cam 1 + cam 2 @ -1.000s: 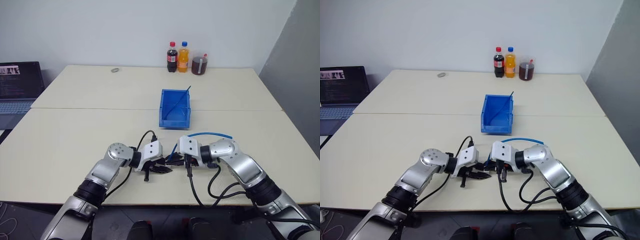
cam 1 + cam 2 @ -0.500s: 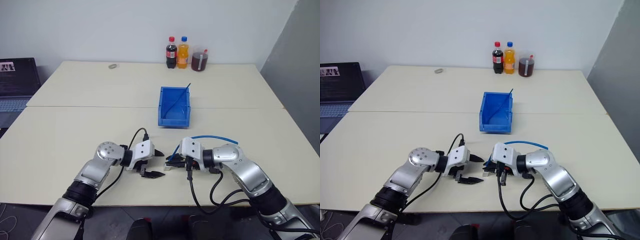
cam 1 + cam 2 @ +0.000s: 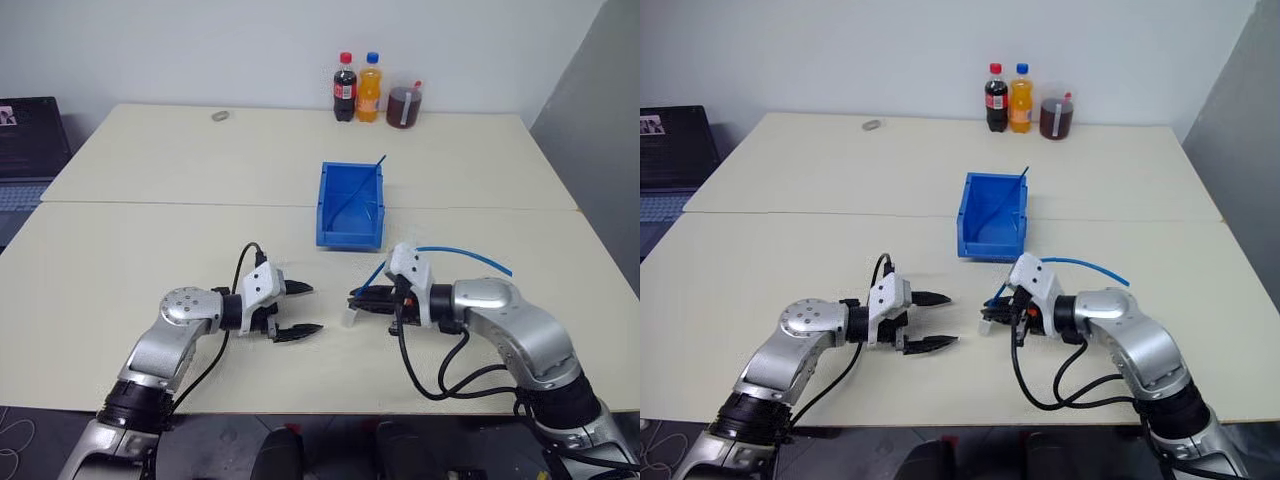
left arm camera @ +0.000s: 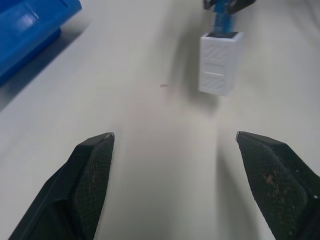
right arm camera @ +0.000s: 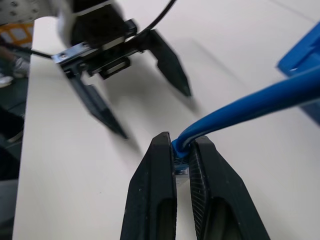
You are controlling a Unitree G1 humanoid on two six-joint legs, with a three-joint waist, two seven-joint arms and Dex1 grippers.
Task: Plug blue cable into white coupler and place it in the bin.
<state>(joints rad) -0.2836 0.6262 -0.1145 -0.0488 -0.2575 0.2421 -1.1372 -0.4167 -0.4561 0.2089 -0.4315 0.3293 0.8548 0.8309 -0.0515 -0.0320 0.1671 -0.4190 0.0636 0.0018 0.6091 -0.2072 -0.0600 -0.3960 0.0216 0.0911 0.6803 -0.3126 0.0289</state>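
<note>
We see a matt, smooth cream tabletop (image 3: 150,250), a glossy blue plastic bin (image 3: 351,205), a white coupler (image 4: 219,62) with finely ribbed plastic faces — and matt black, stippled fingers (image 4: 92,167).

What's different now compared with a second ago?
The left tool has opened, let go of the white coupler and drawn back to its own side. The right tool, shut on the blue cable, now carries the coupler hanging on the plug. The bin and bottles have not moved.
</note>
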